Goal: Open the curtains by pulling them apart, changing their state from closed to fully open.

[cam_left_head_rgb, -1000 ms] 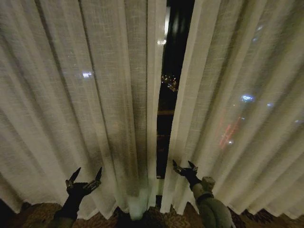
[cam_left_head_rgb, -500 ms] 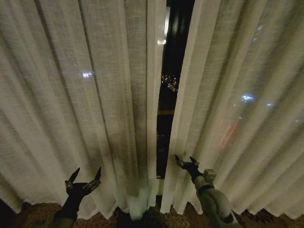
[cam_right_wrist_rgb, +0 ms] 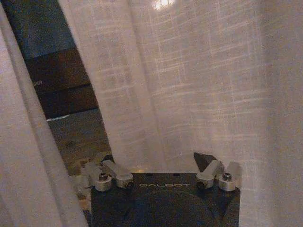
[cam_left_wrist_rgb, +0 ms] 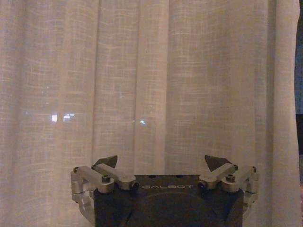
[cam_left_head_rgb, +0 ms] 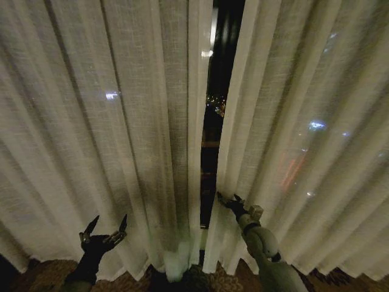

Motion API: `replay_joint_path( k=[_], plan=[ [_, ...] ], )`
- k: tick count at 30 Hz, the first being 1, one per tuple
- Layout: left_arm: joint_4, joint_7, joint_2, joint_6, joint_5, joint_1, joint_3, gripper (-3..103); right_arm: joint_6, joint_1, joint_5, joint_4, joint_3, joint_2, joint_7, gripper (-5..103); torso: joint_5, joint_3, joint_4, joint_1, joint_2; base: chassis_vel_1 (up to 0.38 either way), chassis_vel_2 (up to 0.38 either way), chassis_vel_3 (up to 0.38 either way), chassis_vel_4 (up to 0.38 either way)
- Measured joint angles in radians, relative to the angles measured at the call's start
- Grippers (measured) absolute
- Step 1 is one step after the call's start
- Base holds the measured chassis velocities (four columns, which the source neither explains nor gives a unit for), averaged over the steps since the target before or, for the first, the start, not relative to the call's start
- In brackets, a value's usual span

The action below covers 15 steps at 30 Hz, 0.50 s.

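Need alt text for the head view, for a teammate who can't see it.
Two sheer curtains hang with a narrow dark gap between them. The open right gripper reaches at the right panel's inner edge; the open left gripper hovers before the left panel.

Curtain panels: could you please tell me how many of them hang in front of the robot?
2. The left panel hangs ahead of the left gripper; the right panel hangs beside the dark gap, its inner edge between the right gripper's open fingers.

two curtains (cam_left_head_rgb: 121, 134), left gripper (cam_left_head_rgb: 104, 227), right gripper (cam_left_head_rgb: 227, 199)
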Motion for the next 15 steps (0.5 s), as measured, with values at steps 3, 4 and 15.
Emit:
replay_joint_path(
  k=[3, 4, 15],
  plan=[
    [0.001, 0.0, -0.002, 0.002, 0.008, -0.004, 0.004, 100, 0.006, 0.01, 0.001, -0.003, 0.0, -0.002, 0.0, 79, 0.0, 0.0, 0.0, 0.0, 0.0, 0.0, 0.0, 0.0, 0.0],
    [0.001, 0.0, -0.002, 0.002, 0.008, -0.004, 0.004, 100, 0.006, 0.01, 0.001, -0.003, 0.0, -0.002, 0.0, 79, 0.0, 0.0, 0.0, 0.0, 0.0, 0.0, 0.0, 0.0, 0.0],
    [0.004, 0.0, -0.008, 0.011, 0.027, -0.016, 0.009, 100, 0.021, 0.059, 0.012, -0.021, -0.01, -0.003, -0.004, 35, 0.0, 0.0, 0.0001, 0.0, 0.0, 0.0, 0.0, 0.0, 0.0]
  ],
)
